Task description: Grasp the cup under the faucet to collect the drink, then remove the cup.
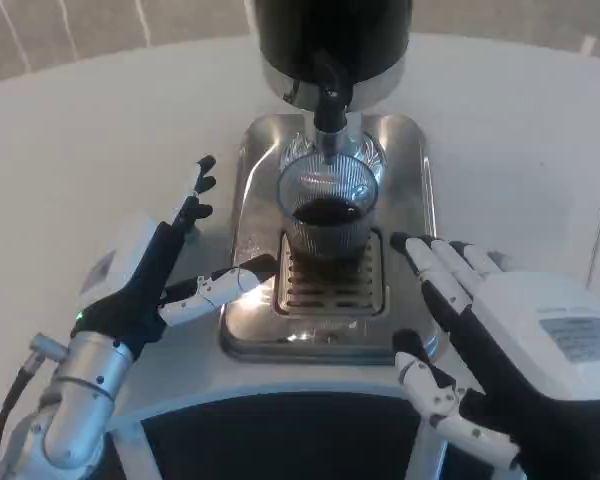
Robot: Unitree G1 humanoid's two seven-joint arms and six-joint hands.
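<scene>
Bright, even daylight, slightly washed out on the white table [100,130]. Strong glare on the steel drip tray [325,330], hot spots near the grate's left edge and front lip. Soft overall, mild blur and compression noise. Dispenser body [330,40] near black, detail lost. Faint soft shadows beside left hand [165,275] and right hand [490,340]. Slight wide-angle curve at table edge.

A white surface [100,130] spreads around the fingers; a steel drip tray [250,150] with a slotted grate [330,285] lies between them; tiled floor [60,30] beyond.
</scene>
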